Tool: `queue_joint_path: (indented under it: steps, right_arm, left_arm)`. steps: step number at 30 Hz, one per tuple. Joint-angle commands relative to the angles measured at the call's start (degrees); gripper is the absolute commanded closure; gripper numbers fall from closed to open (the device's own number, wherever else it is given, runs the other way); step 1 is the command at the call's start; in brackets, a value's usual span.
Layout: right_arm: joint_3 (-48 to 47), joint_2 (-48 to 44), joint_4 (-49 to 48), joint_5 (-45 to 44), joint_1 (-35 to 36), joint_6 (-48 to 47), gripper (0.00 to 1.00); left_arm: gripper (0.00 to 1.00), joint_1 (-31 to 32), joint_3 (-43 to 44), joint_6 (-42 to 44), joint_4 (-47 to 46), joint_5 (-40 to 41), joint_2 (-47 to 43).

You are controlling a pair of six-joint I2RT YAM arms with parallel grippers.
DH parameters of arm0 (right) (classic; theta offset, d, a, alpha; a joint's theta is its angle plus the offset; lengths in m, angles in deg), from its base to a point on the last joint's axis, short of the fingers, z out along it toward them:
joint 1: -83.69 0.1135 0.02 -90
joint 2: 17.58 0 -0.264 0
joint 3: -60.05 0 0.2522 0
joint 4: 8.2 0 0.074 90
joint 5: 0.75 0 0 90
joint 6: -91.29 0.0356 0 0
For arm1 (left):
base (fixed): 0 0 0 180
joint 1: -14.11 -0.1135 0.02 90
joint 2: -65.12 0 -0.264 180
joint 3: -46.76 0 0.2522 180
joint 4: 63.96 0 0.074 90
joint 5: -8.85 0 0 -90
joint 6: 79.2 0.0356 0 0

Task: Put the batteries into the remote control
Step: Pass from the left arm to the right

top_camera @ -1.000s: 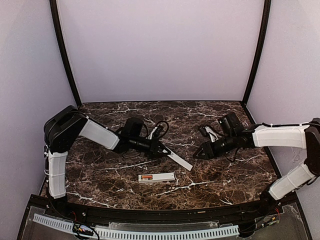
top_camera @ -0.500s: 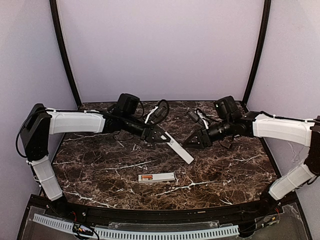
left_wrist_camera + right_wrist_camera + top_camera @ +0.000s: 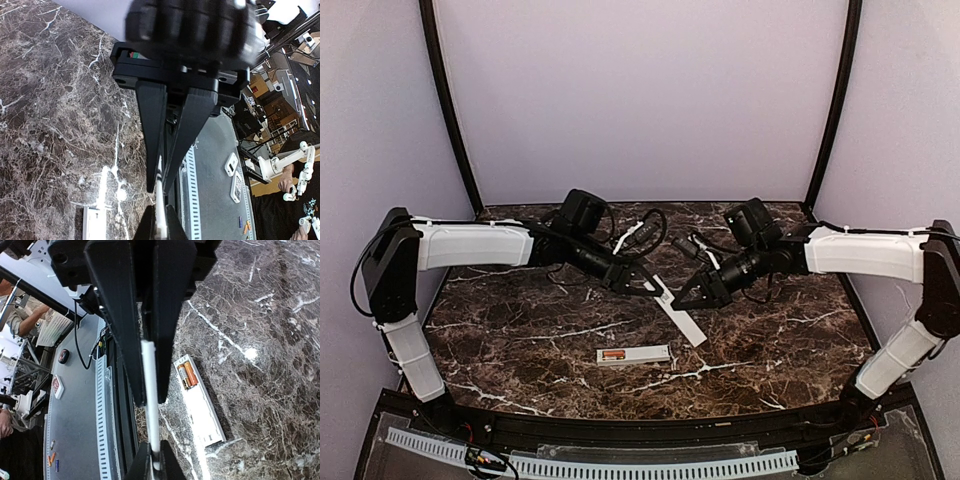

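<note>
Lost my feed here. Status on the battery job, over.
Left gripper and right gripper both shut on cover strip. Batteries seated in remote, recess uncovered. Nothing blocking remote.

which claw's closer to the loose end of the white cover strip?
Right. The right claw straddles the cover strip partway along, nearer that loose end; the left claw pinches the opposite end.

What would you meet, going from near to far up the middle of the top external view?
In order: white slotted rail → remote control → white cover strip → purple back wall.
</note>
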Motion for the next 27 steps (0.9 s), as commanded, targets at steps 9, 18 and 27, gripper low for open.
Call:
queue_joint_path:
  steps: [9, 18, 27]
  right_arm:
    - [1.74, -0.76, -8.17, 0.96, 0.51, 6.46, 1.00]
    - [6.18, -6.30, -23.74, -22.06, -2.05, 22.01, 1.00]
    - [8.07, -8.44, -37.94, -40.81, -0.29, 32.63, 1.00]
  left_arm:
    - [0.52, -1.29, -0.84, -2.31, -5.13, 8.63, -4.47]
    - [0.01, -3.05, -15.67, -8.70, -19.40, 38.65, -16.23]
    - [0.04, 6.53, -9.06, -6.98, -11.40, 50.50, -10.88]
